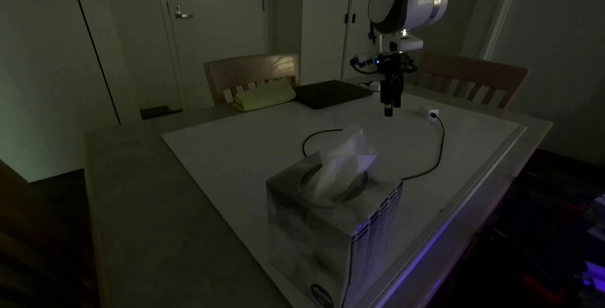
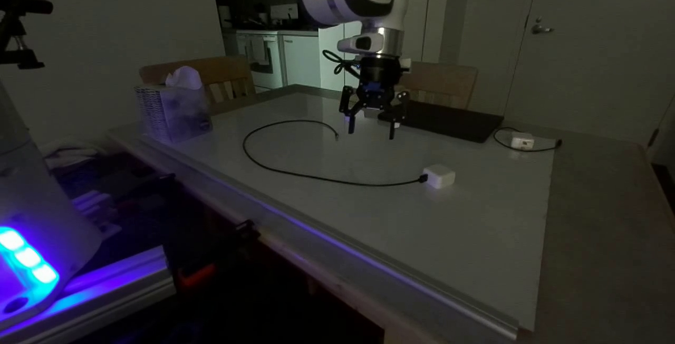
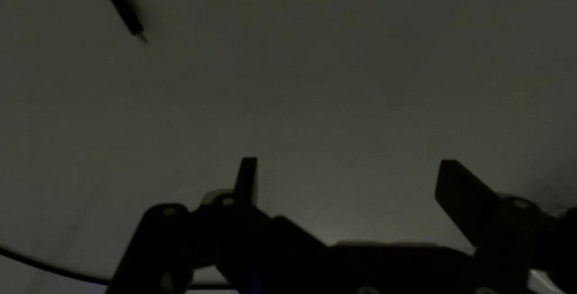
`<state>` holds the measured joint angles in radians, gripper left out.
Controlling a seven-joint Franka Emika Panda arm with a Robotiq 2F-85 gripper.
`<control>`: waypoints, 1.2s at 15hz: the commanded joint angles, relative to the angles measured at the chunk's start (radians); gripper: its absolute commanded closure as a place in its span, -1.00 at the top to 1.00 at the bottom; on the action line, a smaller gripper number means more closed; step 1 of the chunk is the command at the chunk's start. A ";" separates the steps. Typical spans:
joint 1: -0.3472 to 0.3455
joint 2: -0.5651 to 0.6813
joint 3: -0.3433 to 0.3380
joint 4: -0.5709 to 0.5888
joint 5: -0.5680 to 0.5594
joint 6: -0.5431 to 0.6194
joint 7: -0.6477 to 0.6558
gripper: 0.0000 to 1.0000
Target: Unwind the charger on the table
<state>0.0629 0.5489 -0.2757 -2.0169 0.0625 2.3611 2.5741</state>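
Observation:
The charger's long thin black cable (image 2: 316, 178) lies in a wide open curve on the white table (image 2: 369, 228). One end is plugged into a small white block (image 2: 439, 176). The free end points toward the area under the gripper. In an exterior view, the tissue box hides part of the cable (image 1: 442, 147), while the block (image 1: 428, 112) shows. My gripper (image 2: 372, 129) hangs above the table between the free end and the block, fingers down, open and empty. In the wrist view, the cable's free end (image 3: 127, 14) lies up and left of the open jaws (image 3: 349, 162).
A tissue box (image 1: 307, 232) stands on the table; it also shows in an exterior view (image 2: 182, 114). A flat black pad (image 2: 448, 120), a folded yellow-green cloth (image 1: 264, 95) and another white block with a short cable (image 2: 522, 141) lie along the far edge. Wooden chairs (image 1: 472, 74) stand behind.

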 commanded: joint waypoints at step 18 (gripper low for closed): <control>0.025 -0.048 0.098 -0.200 -0.108 0.248 -0.297 1.00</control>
<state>0.0802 0.5121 -0.1867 -2.1794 -0.0035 2.5266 2.3480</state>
